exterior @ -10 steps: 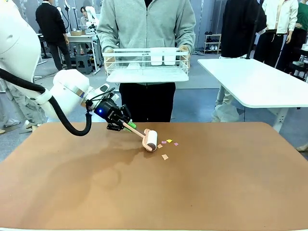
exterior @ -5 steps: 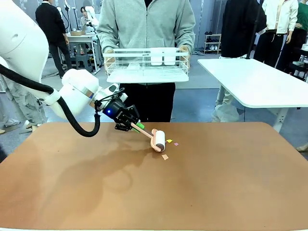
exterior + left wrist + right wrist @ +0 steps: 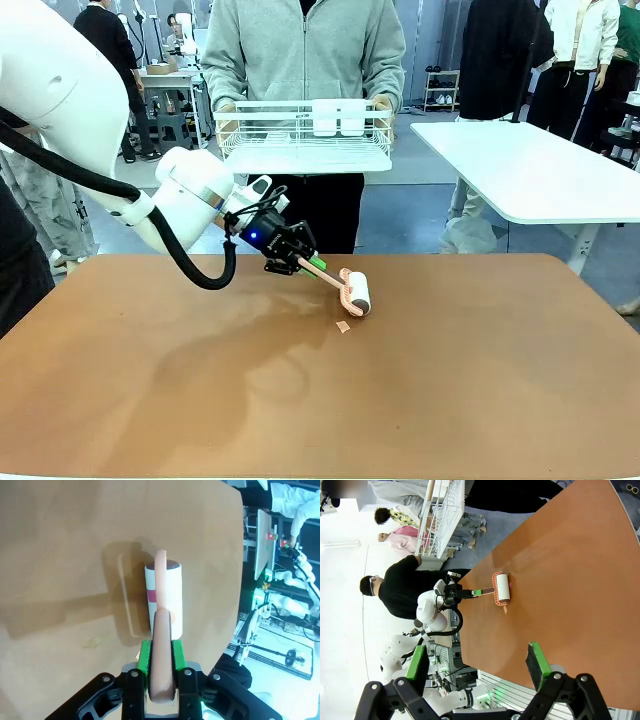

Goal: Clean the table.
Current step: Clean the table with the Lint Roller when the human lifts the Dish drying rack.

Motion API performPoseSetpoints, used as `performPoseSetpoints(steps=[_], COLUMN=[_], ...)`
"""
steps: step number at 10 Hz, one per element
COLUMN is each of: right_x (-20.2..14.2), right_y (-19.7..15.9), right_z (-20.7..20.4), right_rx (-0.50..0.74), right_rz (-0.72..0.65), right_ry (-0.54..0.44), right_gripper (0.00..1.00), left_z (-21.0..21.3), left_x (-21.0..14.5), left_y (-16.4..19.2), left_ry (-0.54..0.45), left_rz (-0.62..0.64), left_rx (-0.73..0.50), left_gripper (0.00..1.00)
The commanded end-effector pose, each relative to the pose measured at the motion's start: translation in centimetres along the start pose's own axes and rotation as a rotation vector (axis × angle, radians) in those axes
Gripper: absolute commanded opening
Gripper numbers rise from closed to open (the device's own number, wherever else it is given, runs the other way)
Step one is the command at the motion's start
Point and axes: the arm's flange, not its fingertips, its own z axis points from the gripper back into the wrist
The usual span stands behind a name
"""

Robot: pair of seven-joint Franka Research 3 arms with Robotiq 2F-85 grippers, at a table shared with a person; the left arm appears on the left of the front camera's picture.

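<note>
Reddish-brown bench [image 3: 470,400] spreads across the foreground, one paper scrap [image 3: 343,326] lying just beside the lint roller [image 3: 358,293]. Left pincer [image 3: 303,263] is clamped on its pink handle (right pincer [image 3: 477,664] gapes empty); roll flat over that scrap, pressing evenly.

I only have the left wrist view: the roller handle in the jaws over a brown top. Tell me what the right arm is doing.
Observer: The right gripper is open, pads wide apart with nothing between them, and it faces the table.
Operator: Report who is across from us.
Observer: A person stands at the far edge, holding a white wire basket off the table.
Operator: Say what there is left to pick up.
Observer: In the front view, one tan scrap lies just on the robot's side of the lint roller.
</note>
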Motion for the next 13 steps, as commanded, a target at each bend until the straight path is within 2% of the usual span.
performPoseSetpoints(steps=[1, 4, 6, 8, 11, 13], right_x=[0.0, 0.0, 0.0, 0.0, 0.0, 0.0], right_y=[0.3, 0.3, 0.3, 0.3, 0.3, 0.3], right_z=[0.2, 0.2, 0.2, 0.2, 0.2, 0.2], right_rx=[0.021, 0.021, 0.021, 0.021, 0.021, 0.021], right_rz=[0.013, 0.013, 0.013, 0.013, 0.013, 0.013], right_ry=[-0.002, -0.002, -0.002, -0.002, -0.002, -0.002], right_gripper=[1.00, 1.00, 1.00, 1.00, 1.00, 1.00], left_z=[-3.0, -5.4, -5.2, -2.8, 1.0, 3.7], left_x=[-0.9, -0.8, -1.0, -1.5, -2.3, -3.5], left_y=[1.1, -1.3, -3.4, -5.7, -9.4, -11.3], left_ry=[0.065, 0.055, 0.025, 0.008, 0.043, 0.038], left_rz=[0.004, -0.031, -0.045, -0.048, -0.050, -0.042], left_rx=[0.063, 0.096, 0.059, -0.002, -0.055, -0.046], left_gripper=[0.22, 0.22, 0.22, 0.22, 0.22, 0.22])
